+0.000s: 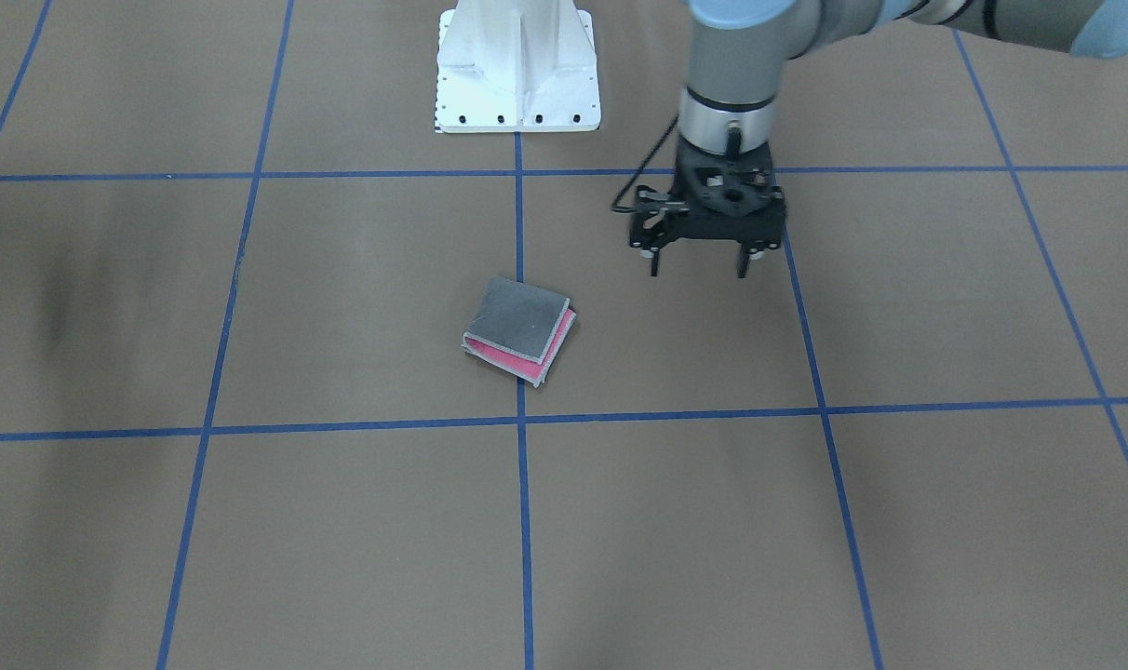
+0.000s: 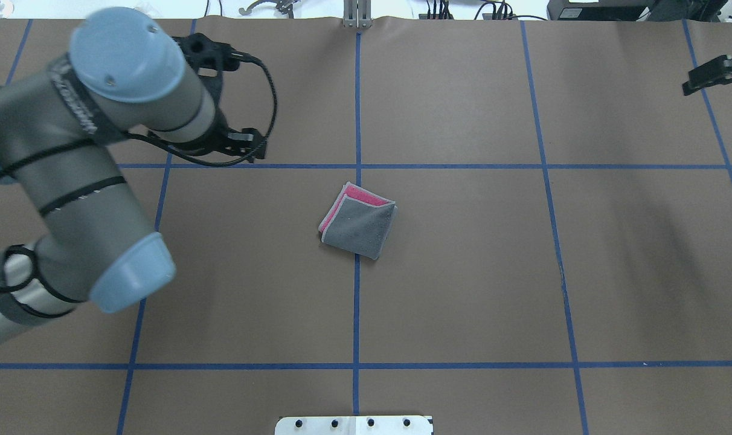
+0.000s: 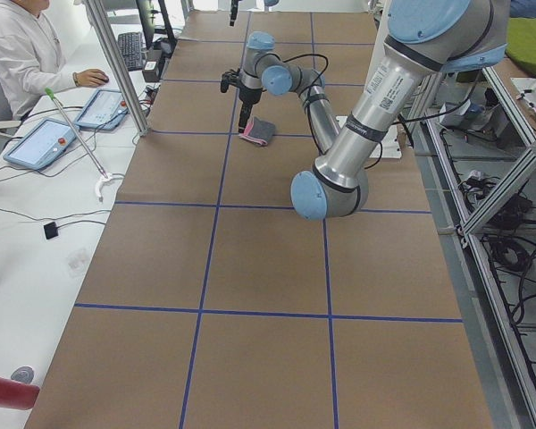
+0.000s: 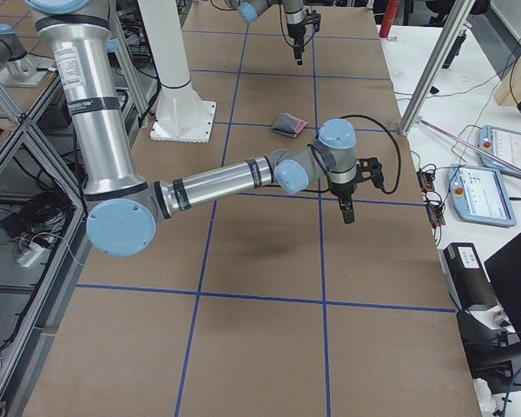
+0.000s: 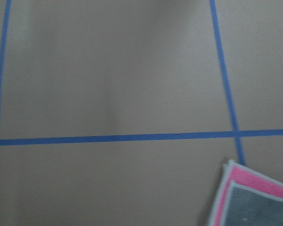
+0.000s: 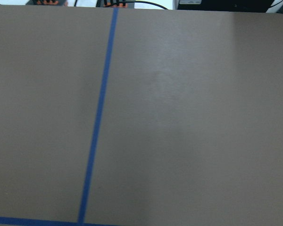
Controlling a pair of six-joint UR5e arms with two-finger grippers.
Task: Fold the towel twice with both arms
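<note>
The towel point(image 1: 519, 328) lies folded into a small square at the table's middle, dark grey face up, with pink layers showing along one edge. It also shows in the overhead view point(image 2: 359, 222) and at the lower right of the left wrist view point(image 5: 254, 202). My left gripper point(image 1: 698, 272) hangs open and empty above the table, apart from the towel, on its side nearer the robot's left. My right gripper point(image 2: 713, 72) is far off at the overhead view's right edge, clear of the towel, and looks open and empty.
The white bolted pedestal point(image 1: 517, 74) stands at the robot's side of the table. Blue tape lines grid the brown table cover. An operator sits at a side desk with tablets point(image 3: 40, 143), beyond the table's edge.
</note>
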